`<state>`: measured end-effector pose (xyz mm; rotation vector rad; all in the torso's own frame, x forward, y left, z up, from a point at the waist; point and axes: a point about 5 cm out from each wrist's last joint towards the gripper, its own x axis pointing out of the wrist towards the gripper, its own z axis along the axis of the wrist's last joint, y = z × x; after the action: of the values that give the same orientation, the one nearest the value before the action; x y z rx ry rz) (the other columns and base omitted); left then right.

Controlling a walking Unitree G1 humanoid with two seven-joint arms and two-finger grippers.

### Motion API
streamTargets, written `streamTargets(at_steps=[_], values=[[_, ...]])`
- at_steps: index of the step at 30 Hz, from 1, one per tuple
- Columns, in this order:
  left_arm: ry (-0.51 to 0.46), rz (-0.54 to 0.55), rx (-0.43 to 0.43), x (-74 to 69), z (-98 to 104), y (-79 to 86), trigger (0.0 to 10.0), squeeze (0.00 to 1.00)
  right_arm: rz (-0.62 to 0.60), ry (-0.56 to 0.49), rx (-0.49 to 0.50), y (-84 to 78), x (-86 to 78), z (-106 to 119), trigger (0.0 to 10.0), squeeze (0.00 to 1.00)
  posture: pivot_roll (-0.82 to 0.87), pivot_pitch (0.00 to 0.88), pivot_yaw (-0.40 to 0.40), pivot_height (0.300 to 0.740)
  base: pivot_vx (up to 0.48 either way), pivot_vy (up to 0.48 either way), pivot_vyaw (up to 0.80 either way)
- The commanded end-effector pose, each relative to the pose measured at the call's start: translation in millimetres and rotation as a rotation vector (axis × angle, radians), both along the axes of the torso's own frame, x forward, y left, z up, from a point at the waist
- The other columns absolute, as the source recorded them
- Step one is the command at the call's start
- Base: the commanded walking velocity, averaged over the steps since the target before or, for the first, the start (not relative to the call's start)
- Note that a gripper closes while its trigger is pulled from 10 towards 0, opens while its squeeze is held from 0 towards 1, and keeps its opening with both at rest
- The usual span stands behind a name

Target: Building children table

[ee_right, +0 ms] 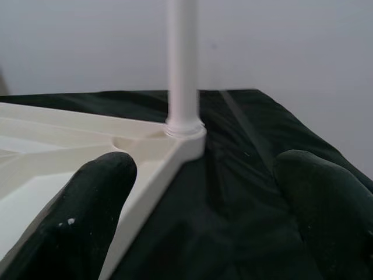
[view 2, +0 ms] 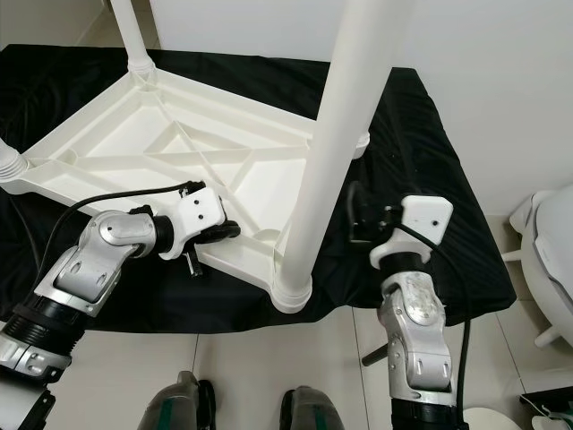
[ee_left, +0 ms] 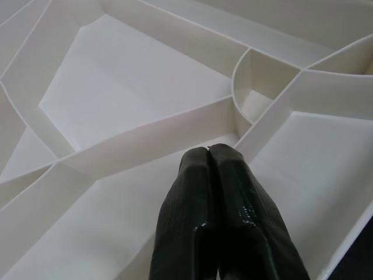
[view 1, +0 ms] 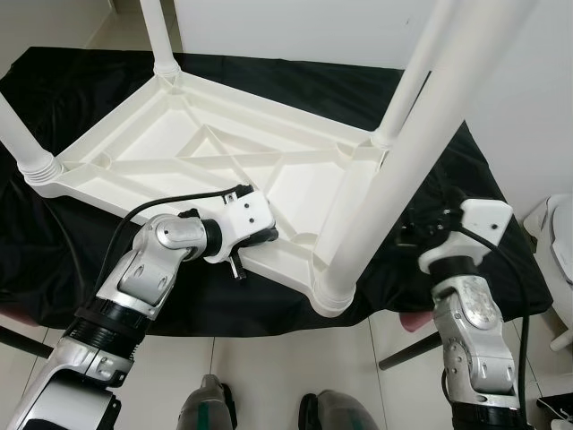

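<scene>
your left gripper (ee_left: 208,153) has its two black fingers (ee_left: 192,210) pressed flat together, gripping nothing, with the tips over the ribbed underside of the white tabletop (view 1: 179,134). in the head views that gripper reaches in over the near rim of the tabletop; whether the tips touch the plastic is hard to tell. your right gripper (ee_right: 201,204) has its fingers (ee_right: 87,198) spread wide, with nothing between them but the black cloth (view 2: 430,161) and, farther off, one corner of the tabletop. in the head views this gripper hovers just off the tabletop's right edge, apart from it.

the tabletop lies upside down on the cloth, ribs up. four white legs stand up from its corners: the near leg (view 2: 327,134) rises at the near corner between your two arms, the right leg (ee_right: 182,64) at the corner facing your right gripper, the far leg (view 1: 157,36) at the far corner, and the left leg (view 1: 22,143) at the left corner.

the cloth drapes a low surface above a pale tiled floor (view 1: 269,358).
</scene>
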<state>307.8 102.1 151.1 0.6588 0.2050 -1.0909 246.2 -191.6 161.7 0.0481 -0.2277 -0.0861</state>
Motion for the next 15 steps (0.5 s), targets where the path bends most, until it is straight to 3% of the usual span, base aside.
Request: streamTargets(at_steps=[1, 3, 4, 10, 15], values=[[-0.099, 0.276, 0.023, 15.4, -10.8, 13.1, 8.6, 0.0, -0.012, 0.019, 0.006, 1.2, -1.7, -3.6, 10.0, 0.0, -0.11, 0.095, -0.019, 0.74, 0.0, 0.0, 0.0], [-0.099, 0.276, 0.023, 15.4, -10.8, 13.1, 8.6, 0.0, -0.012, 0.019, 0.006, 1.2, -1.7, -3.6, 10.0, 0.0, -0.11, 0.095, -0.019, 0.74, 0.0, 0.0, 0.0], [-0.111, 0.32, 0.015, 20.5, -9.8, 14.0, 10.0, 0.0, -0.001, 0.016, 0.018, 3.1, -2.1, -3.7, 10.0, 0.0, -0.11, 0.098, -0.018, 0.74, 0.0, 0.0, 0.0], [-0.134, 0.394, -0.004, 29.3, -6.2, 17.1, 10.0, 0.0, 0.019, 0.01, 0.015, 6.3, -3.6, -3.1, 10.0, 0.0, -0.11, 0.101, -0.017, 0.74, 0.0, 0.0, 0.0], [-0.183, 0.531, -0.061, 43.8, 3.1, 22.9, 10.0, 0.0, 0.016, 0.019, -0.001, 5.9, -5.7, -6.0, 10.0, 0.0, -0.11, 0.101, -0.018, 0.74, 0.0, 0.0, 0.0]])
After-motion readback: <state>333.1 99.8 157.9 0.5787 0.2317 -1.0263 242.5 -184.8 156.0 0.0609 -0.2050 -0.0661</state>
